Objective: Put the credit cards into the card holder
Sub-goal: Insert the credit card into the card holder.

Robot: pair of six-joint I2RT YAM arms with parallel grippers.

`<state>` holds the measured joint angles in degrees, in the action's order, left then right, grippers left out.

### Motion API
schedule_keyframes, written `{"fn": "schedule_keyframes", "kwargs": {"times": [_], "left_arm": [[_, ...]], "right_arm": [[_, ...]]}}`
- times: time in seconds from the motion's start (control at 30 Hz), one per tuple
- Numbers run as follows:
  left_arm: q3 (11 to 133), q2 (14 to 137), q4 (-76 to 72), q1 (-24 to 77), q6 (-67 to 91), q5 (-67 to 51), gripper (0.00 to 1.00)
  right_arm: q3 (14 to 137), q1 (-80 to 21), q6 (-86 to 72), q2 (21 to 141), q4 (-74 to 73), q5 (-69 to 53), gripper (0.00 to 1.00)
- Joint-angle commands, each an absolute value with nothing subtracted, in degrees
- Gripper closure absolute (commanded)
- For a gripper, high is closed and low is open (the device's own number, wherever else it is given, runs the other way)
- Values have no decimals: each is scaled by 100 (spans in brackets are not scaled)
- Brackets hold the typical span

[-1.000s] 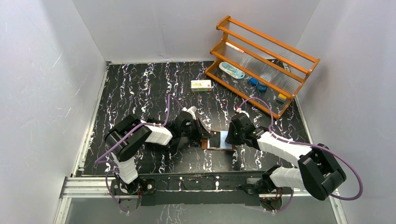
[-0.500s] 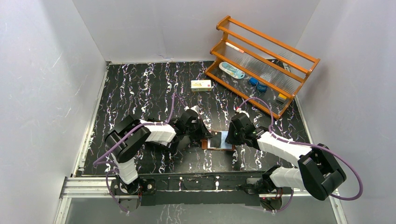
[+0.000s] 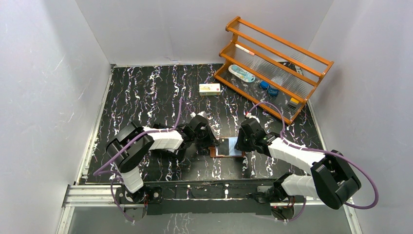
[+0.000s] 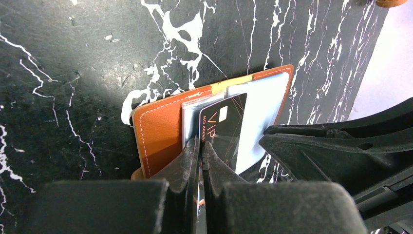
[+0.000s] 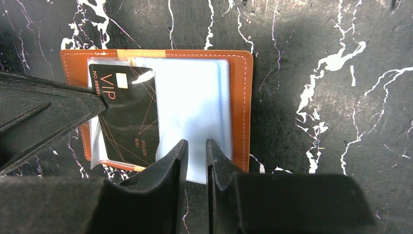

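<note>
The card holder lies open on the black marbled table, a brown leather cover with clear inner pockets. My left gripper is shut on the near edge of a black credit card printed "VIP". That card lies partly inside the left clear pocket, tilted a little. My right gripper comes in from the right. Its jaws stand a narrow gap apart with the tips over the near edge of the right clear pocket. In the top view, the left gripper and the right gripper meet over the holder.
An orange wooden rack with a few small items stands at the back right. A white-and-yellow carton lies beyond the holder. White walls close in the table on three sides.
My left gripper has turned a little at the holder, keeping the black card at the pocket. The right arm and the holder have stayed put.
</note>
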<state>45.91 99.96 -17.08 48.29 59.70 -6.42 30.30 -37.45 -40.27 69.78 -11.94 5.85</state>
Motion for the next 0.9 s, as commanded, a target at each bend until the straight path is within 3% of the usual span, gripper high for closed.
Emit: {"fn": "schedule_keyframes", "kwargs": {"times": [0.0, 0.87], "left_arm": [[4533, 9865, -911, 4859, 5904, -165, 100], [4316, 9634, -834, 4974, 6197, 342, 100]], "right_arm": [[3050, -3722, -3999, 6961, -1354, 690, 72], [3021, -3716, -4012, 6928, -1327, 671, 72]]}}
